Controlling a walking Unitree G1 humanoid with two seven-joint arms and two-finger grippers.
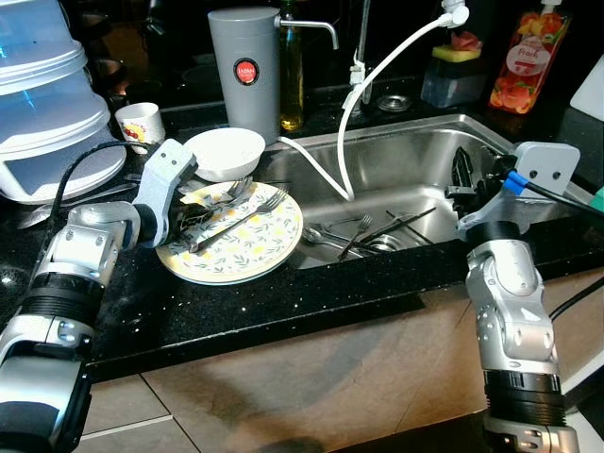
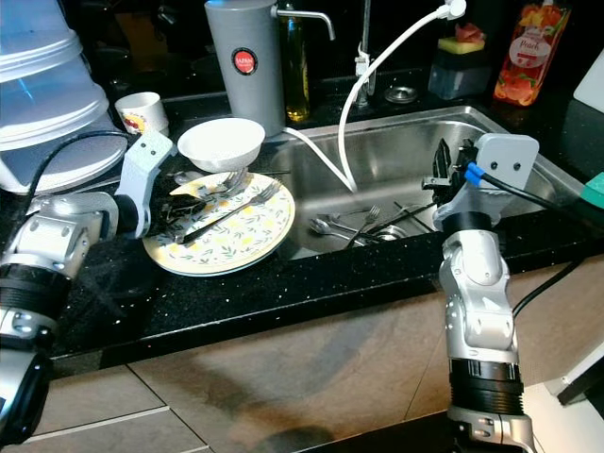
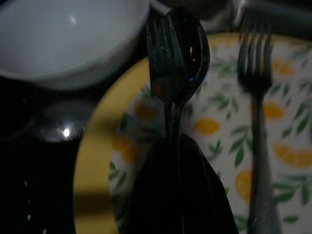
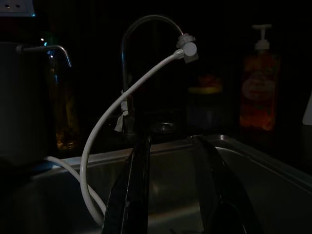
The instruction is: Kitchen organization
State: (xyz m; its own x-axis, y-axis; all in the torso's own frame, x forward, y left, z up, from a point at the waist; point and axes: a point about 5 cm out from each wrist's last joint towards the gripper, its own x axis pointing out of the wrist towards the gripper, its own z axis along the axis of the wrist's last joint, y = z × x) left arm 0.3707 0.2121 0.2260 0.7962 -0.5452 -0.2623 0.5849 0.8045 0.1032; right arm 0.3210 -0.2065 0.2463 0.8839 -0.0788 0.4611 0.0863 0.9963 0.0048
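Left claw (image 3: 178, 146) is pinched tight on a fork (image 3: 165, 63) and spoon (image 3: 195, 48) over the patterned plate (image 1: 255, 250), white bowl (image 1: 225, 151) just beyond; right claw (image 4: 170, 185) hangs parted above the sink (image 1: 415, 160)

Glossy speckled black stone counter (image 1: 283, 302). Brushed, shiny steel sink (image 1: 415, 160). Glazed ceramic plate (image 1: 274, 245), smooth white bowl (image 1: 225, 151). Polished metal forks (image 3: 256, 83). Matt grey canister (image 1: 243, 71). Smooth white plastic hose (image 1: 377, 71).

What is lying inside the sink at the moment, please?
A fork and other cutlery lie by the drain of the sink, and a white hose hangs into it. The right hand covers part of the basin.
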